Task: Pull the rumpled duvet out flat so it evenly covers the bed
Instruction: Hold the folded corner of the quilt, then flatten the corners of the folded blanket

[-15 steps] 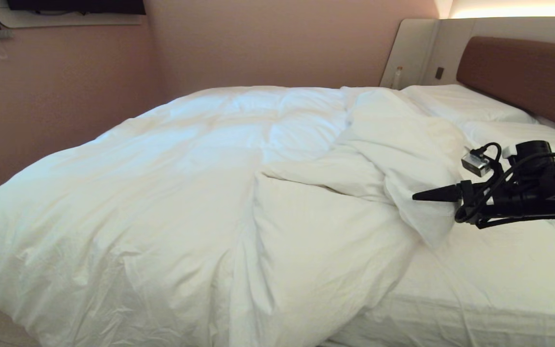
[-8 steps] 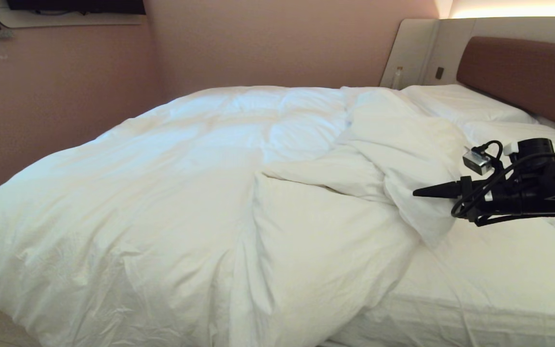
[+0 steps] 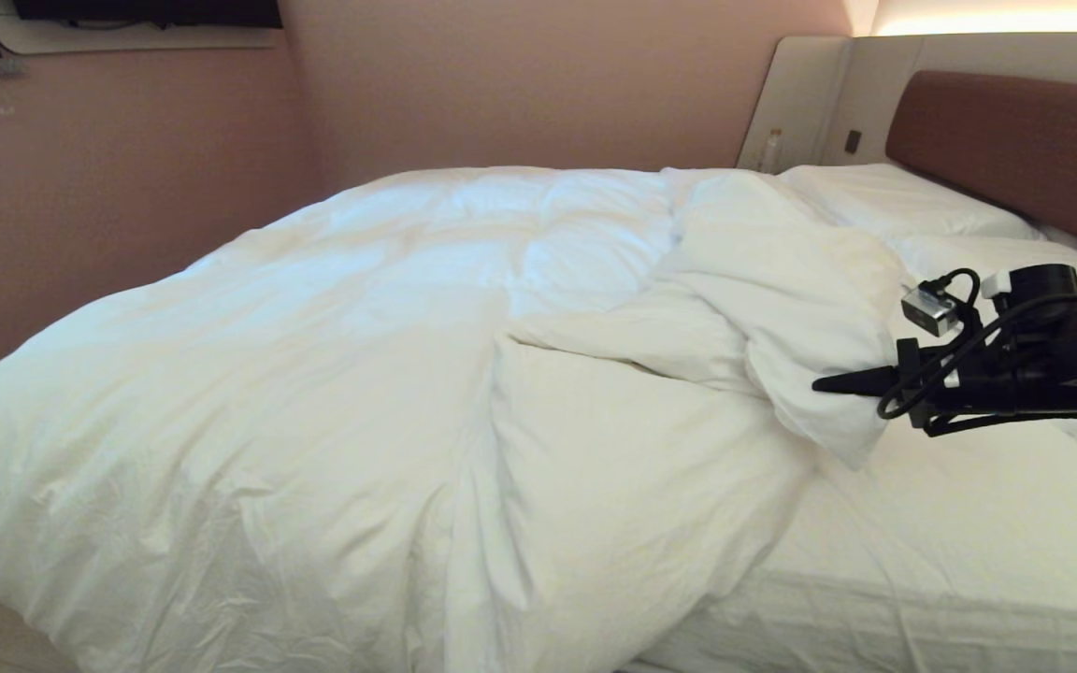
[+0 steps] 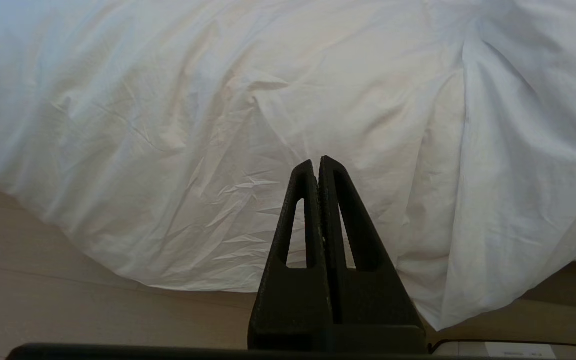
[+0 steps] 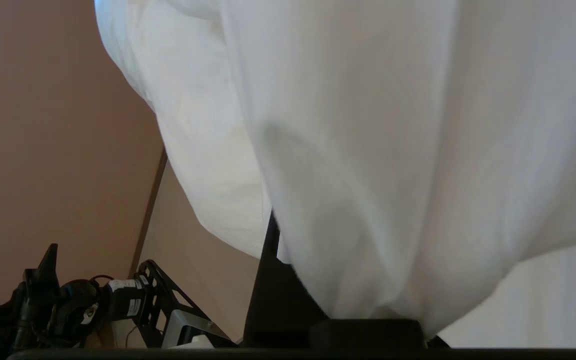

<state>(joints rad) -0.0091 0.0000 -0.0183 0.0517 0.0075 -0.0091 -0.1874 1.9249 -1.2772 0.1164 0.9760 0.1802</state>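
Right tool [image 3: 828, 383] is clamped tight on the folded-back corner of the puffy white creased duvet [image 3: 361, 374], near the headboard end of the low white-sheeted bed [image 3: 969, 523]. Left tool [image 4: 316, 162] is clenched shut on nothing, by the bed's near edge.

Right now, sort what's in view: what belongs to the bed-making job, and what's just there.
Job:
duvet, folded back
bed, sheet bare on one side
right pincer, shut on the duvet's folded corner
left pincer, shut, parked by the bed's edge

Just there:
pillows
headboard
bottle
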